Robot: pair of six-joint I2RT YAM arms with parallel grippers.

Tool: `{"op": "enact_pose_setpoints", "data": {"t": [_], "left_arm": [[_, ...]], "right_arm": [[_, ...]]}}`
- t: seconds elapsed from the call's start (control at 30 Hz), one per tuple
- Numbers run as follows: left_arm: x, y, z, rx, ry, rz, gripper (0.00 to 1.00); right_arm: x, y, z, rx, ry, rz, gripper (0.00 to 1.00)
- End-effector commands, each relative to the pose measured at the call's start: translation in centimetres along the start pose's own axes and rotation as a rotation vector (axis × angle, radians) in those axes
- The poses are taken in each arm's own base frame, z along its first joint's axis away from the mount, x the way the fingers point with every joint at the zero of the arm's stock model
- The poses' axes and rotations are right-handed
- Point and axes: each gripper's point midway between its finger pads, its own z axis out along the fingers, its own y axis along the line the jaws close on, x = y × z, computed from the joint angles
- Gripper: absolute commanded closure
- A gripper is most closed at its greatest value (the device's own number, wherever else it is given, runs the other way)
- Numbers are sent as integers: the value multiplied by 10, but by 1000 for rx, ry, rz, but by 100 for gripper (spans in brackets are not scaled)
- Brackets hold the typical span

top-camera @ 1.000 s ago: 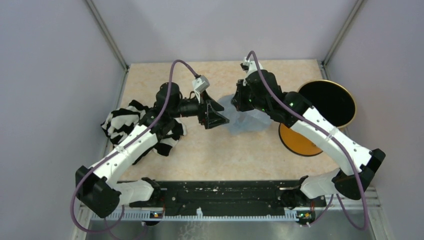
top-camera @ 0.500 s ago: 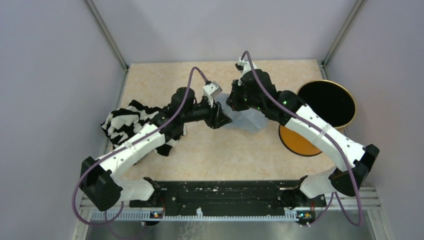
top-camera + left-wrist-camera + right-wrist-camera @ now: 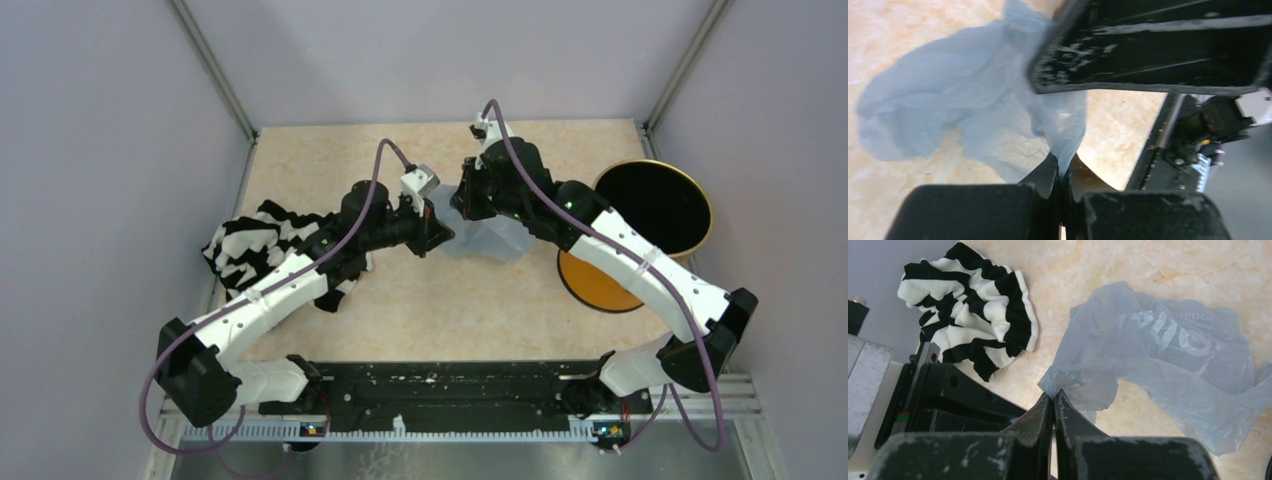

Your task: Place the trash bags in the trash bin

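The pale-blue trash bag (image 3: 487, 240) hangs crumpled above the table between both arms. My left gripper (image 3: 437, 234) is at its left edge; in the left wrist view the gripper (image 3: 1062, 163) is shut on a fold of the bag (image 3: 948, 110). At the bag's far-left corner, my right gripper (image 3: 462, 206) is also shut on it; the right wrist view shows the gripper (image 3: 1053, 394) pinching a corner of the bag (image 3: 1168, 355). The orange trash bin (image 3: 592, 281), with a gold rim and black inside, stands to the right of the bag, partly behind the right arm.
A black-and-white striped cloth heap (image 3: 250, 250) lies at the left under the left arm, and the cloth (image 3: 968, 320) shows in the right wrist view. The right arm's black body (image 3: 1148, 50) hangs close above the left gripper. Grey walls enclose the table.
My left gripper moved down at the bag's edge and shut on it. The right gripper shifted slightly left, still holding the bag, which bunched up between them.
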Motion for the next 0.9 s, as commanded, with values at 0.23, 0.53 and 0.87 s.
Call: {"op": "enact_pose_setpoints", "data": {"t": [0.23,0.53,0.87], "left_arm": [[-81,-18,-37,-28,-199,-373,100],[-43,116,-63,-314,-141,-607,100],[-34,149,-61,-295,-120,-690,100]], "right_arm": [[-41,5,0,-33,-179,-17,34],[-27,-16,-13,-6,-201,-50,21],[19,10,18,-223,-125,-168,21]]}}
